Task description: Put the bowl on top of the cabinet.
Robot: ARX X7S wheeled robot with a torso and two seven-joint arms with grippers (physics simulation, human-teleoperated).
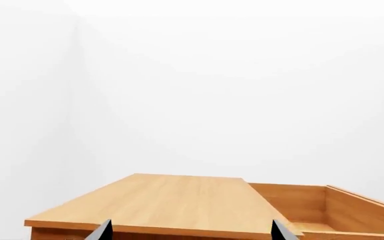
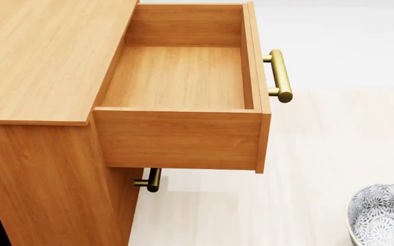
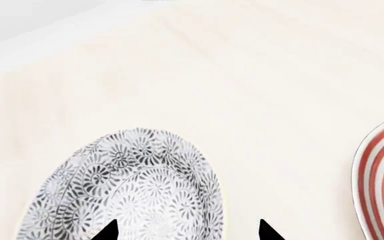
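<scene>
Wooden cabinet top bare; bowl sat low on pale floor at 5 o'clock.
Right gripper hovered wide open over bowl, gripping nothing; needed closing on rim next, then lifting.

The left gripper shows only two dark fingertips, set well apart, level with the near edge of the cabinet top; the right gripper likewise shows two parted tips, just above the patterned bowl, nothing between them.

head looks down on cabinet; left wrist shares top; right wrist floorward.
</scene>
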